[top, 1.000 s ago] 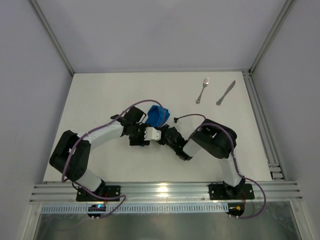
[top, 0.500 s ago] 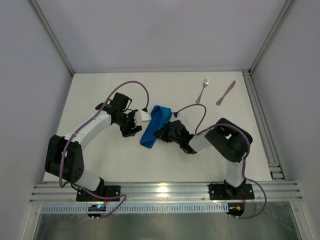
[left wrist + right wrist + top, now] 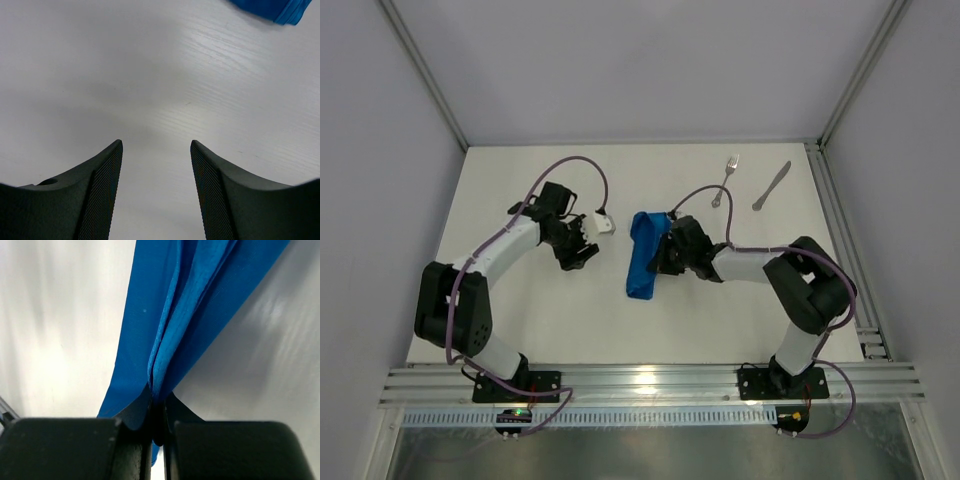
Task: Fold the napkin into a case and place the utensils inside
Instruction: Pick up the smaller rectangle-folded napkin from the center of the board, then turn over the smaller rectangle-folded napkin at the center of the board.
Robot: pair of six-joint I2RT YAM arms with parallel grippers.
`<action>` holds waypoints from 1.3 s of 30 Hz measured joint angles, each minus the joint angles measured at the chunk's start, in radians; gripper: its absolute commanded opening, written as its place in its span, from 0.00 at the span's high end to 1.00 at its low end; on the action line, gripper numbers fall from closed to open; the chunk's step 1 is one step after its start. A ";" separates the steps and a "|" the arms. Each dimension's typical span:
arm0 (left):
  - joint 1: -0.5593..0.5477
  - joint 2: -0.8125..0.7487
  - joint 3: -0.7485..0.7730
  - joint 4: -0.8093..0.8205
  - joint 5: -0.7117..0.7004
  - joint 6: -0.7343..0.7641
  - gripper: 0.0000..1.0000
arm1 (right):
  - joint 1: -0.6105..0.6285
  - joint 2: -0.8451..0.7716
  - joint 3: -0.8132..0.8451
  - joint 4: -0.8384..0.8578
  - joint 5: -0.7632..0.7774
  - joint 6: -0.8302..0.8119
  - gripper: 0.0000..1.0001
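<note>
One napkin (image 3: 640, 268), one fork (image 3: 725, 180), one knife (image 3: 771, 186)

No text, label, brand, number or sign can be read in any of the views.

Top external: high, behind arm bases (image 3: 505, 375), looks down on whole table (image 3: 580, 330); bases at 6 o'clock.
Left wrist: low, close over table, napkin (image 3: 272, 9) edge at 1 o'clock.
Right wrist: nearest, napkin large toward 12 o'clock.
Napkin shared by all three.
</note>
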 measured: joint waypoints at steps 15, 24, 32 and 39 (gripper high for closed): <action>0.064 -0.007 0.000 0.003 -0.013 0.000 0.41 | -0.053 0.002 0.389 -0.853 0.135 -0.376 0.96; 0.091 -0.012 0.000 0.009 -0.019 0.000 0.41 | -0.040 0.046 0.516 -1.170 0.420 -0.426 0.96; 0.106 -0.013 0.000 0.019 -0.018 0.000 0.41 | 0.114 0.225 0.714 -1.410 0.687 -0.394 0.96; 0.124 -0.020 0.006 0.021 -0.019 0.000 0.41 | 0.302 0.568 0.927 -1.573 0.826 -0.374 0.96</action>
